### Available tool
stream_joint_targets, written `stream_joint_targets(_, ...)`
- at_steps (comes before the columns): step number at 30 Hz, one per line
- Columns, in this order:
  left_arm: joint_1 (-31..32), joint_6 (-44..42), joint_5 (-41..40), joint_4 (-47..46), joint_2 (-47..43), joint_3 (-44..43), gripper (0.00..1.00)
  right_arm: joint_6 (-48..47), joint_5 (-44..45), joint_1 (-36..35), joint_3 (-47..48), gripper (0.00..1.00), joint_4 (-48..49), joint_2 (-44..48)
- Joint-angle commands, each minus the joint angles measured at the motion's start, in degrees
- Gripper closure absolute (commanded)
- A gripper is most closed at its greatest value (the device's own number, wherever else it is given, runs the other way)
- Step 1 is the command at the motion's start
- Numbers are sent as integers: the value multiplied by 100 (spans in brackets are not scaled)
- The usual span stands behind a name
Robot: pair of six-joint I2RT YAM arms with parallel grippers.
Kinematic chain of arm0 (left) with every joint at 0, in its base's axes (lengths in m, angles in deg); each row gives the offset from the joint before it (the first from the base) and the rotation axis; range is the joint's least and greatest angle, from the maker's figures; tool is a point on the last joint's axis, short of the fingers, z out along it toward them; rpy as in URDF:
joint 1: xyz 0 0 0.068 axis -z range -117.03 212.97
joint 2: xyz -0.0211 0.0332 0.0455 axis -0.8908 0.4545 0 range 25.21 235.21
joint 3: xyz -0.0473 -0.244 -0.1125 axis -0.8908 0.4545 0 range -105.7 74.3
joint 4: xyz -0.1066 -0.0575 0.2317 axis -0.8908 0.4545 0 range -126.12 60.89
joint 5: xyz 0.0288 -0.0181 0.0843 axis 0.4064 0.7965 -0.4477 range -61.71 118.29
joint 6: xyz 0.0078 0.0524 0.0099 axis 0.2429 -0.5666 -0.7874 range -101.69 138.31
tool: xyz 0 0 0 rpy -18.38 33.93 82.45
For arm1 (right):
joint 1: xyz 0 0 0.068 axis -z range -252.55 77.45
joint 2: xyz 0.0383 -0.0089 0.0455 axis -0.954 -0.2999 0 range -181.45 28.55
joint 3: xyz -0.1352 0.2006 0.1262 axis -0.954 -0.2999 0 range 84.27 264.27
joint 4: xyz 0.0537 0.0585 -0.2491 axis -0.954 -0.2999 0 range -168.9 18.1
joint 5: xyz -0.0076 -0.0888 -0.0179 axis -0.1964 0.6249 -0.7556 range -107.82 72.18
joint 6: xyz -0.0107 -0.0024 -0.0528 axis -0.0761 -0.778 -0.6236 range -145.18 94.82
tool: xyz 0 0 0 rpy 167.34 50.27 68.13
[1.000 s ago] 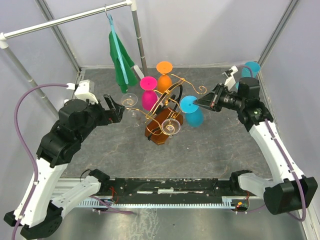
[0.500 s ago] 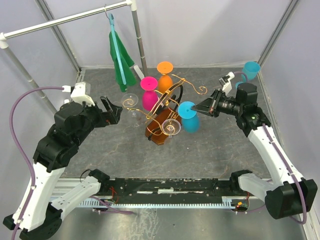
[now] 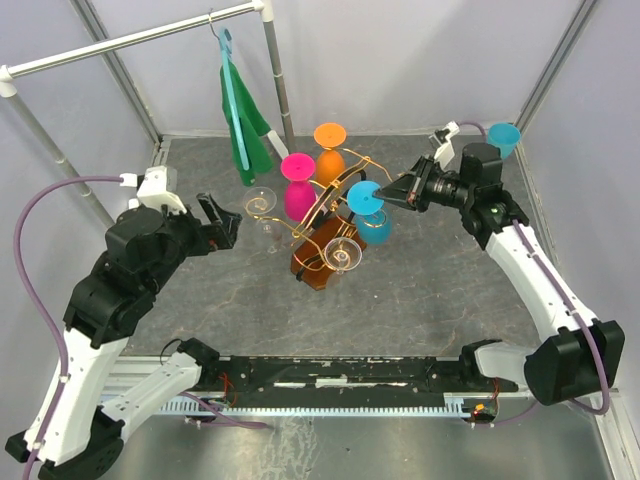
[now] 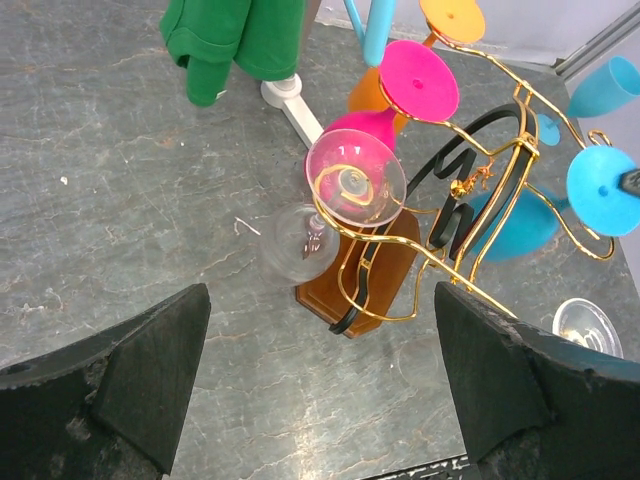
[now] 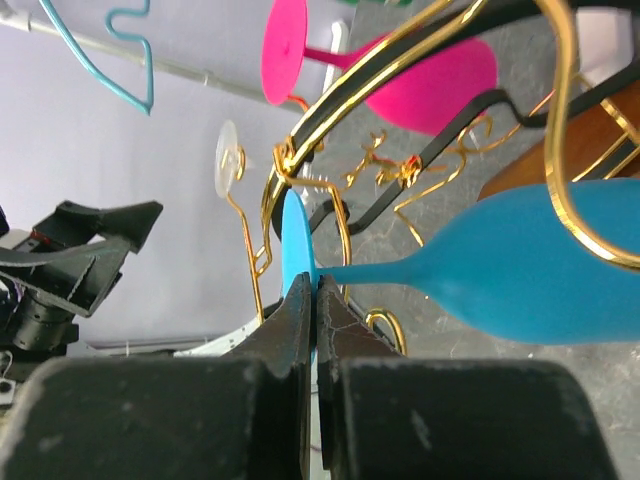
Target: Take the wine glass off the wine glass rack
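The wine glass rack [image 3: 345, 172], gold curly wire with a black arch on an amber-brown base [image 3: 317, 264], stands mid-table. My right gripper [image 3: 386, 198] is shut on the round foot of a blue wine glass [image 3: 375, 228], which hangs upside down against the rack's right side. In the right wrist view the gripper [image 5: 316, 290] pinches the foot's rim, the blue glass's bowl [image 5: 520, 270] lies to the right, and gold rack wire [image 5: 560, 150] crosses it. My left gripper [image 3: 224, 222] is open left of the rack and holds nothing. In the left wrist view the gripper [image 4: 320, 296] faces the rack [image 4: 365, 282].
Pink [image 3: 297, 190], orange [image 3: 329, 150] and two clear glasses [image 3: 258, 200] [image 3: 341, 253] hang on the rack. Another blue glass [image 3: 503, 135] stands at the back right corner. A green garment [image 3: 245, 135] hangs from the grey rail [image 3: 130, 38] at the back left.
My right gripper has carried the blue glass left and farther back, in against the rack's wires. The left arm has drawn back slightly to the left, still open.
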Motion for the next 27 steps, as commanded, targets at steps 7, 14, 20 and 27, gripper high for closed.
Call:
stream_joint_targets(7, -2, -260, -275, 106, -156, -202, 1, -172, -521, 1038, -150, 100, -2, 547)
stream_joint_targets(14, -5, -244, -209, 85, -159, -163, 1, -1324, -229, 1431, 217, 100, -1853, 930)
stream_joint_targets(20, 3, -243, -252, 94, -226, -130, 1, -3074, 1842, 1439, 1103, 100, -3920, 801)
stream_joint_targets(27, -3, -155, -150, 1, -208, -5, 1, -3590, 3032, 1431, 2036, 99, -3954, 24)
